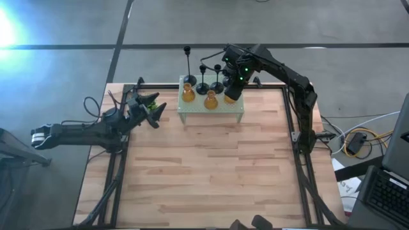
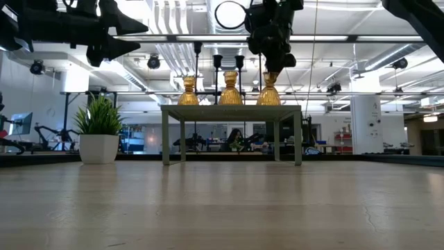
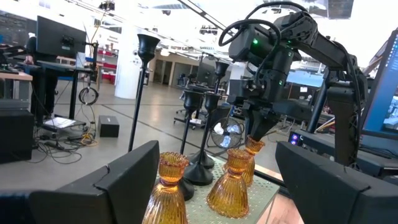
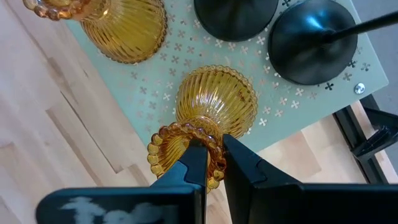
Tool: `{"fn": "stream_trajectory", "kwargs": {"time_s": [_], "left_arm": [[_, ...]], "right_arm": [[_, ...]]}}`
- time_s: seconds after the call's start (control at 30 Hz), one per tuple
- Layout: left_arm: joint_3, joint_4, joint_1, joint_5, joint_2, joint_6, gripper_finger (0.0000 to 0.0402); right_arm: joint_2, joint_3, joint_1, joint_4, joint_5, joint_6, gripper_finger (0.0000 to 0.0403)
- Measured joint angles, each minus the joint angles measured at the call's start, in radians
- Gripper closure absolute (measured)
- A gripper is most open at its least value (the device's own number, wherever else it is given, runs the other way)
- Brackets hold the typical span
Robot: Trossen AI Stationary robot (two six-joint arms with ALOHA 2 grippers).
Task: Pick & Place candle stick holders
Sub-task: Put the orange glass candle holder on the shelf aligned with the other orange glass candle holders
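Three amber glass holders [image 1: 188, 94] [image 1: 211, 99] [image 4: 216, 102] stand in a row on the pale green perforated stand [image 1: 211, 114]. Black holders [image 1: 203, 83] with round bases [image 4: 311, 40] and thin stems stand behind them on the stand's far part. The tallest black holder [image 1: 187, 64] is at the far left. My right gripper [image 4: 216, 163] is above the rightmost amber holder, shut on its top rim. My left gripper [image 3: 227, 186] is open and empty. It hangs left of the stand, above the green plant [image 2: 99, 132]. My right gripper pinches the beaded top rim [image 4: 216, 149] of the rightmost amber holder between its two fingers. One finger [image 4: 196, 163] is over the mouth and the other [image 4: 244, 165] outside the rim. The fingers point down from above. The holder stands upright, its base [image 2: 269, 101] on the stand.
The potted plant [image 1: 148, 110] stands on the table left of the stand, below my left gripper [image 1: 152, 102]. The wooden table [image 1: 211, 172] reaches bare toward its near edge. A black frame [image 1: 291, 121] runs along the table's sides.
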Motion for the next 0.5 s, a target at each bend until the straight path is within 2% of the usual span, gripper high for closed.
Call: {"fn": "stream_trajectory", "kwargs": {"time_s": [0.27,0.5], "left_arm": [[0.0,0.0,0.0,0.0,0.0,0.0,0.0076],[0.0,0.0,0.0,0.0,0.0,0.0,0.0076]], "right_arm": [[-0.004,-0.019,-0.004,0.004,-0.001,-0.005,0.0382],[-0.004,-0.019,-0.002,0.009,0.046,-0.007,0.0355]]}}
